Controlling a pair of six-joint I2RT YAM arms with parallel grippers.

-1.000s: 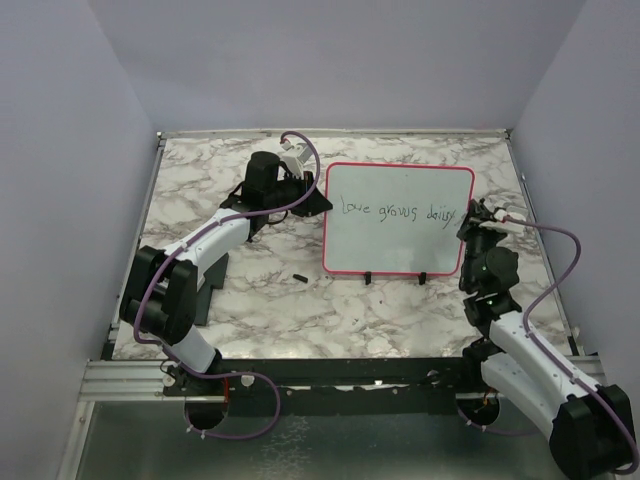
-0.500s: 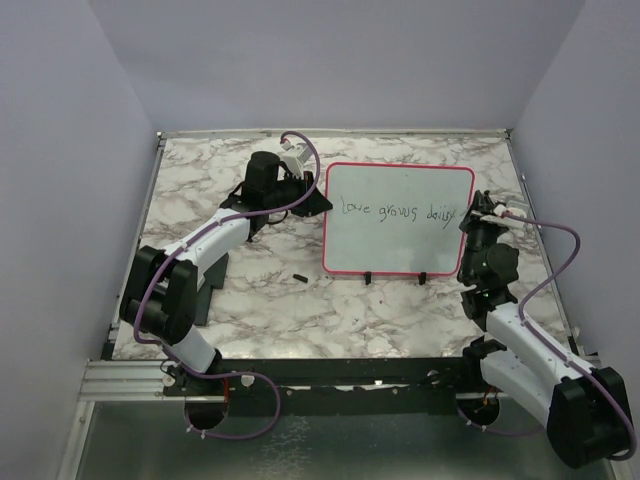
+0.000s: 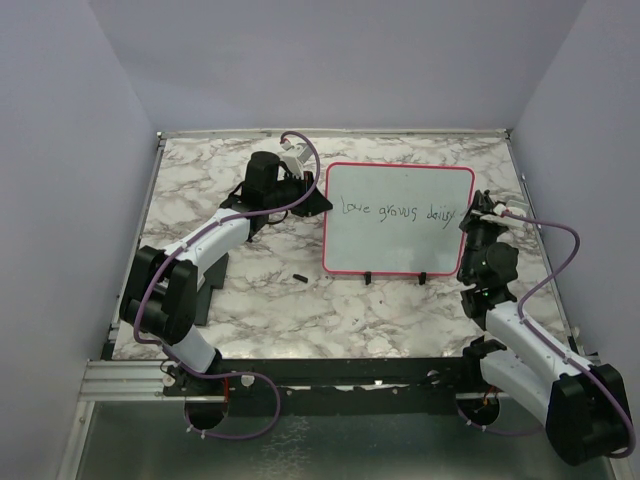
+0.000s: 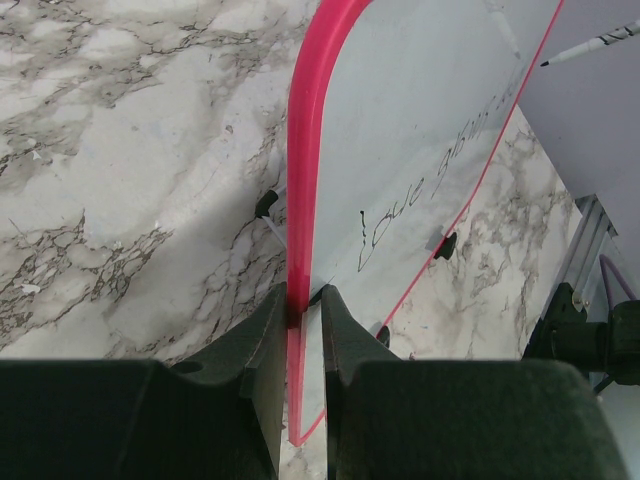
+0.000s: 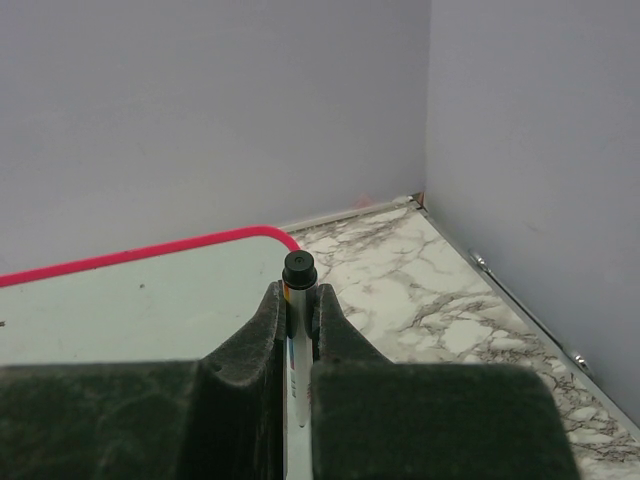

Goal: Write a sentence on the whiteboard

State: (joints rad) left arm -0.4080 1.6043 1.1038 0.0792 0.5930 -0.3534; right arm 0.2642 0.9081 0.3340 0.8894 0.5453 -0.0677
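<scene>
As left claw (image 4: 303, 300) grips whiteboard (image 4: 420, 130), cap (image 3: 298, 275) nearby

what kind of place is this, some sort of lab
Probably a lab robot test bench: a left arm and a right arm bolted to a metal rail at the edge of a marble-patterned table, plain pale walls on three sides, a whiteboard with handwriting on it.

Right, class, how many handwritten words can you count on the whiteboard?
3, in one line across the whiteboard: "Love" at its left, "grows" in the middle, "daily" at its right. The right arm beside "daily" may hide a further mark.
</scene>
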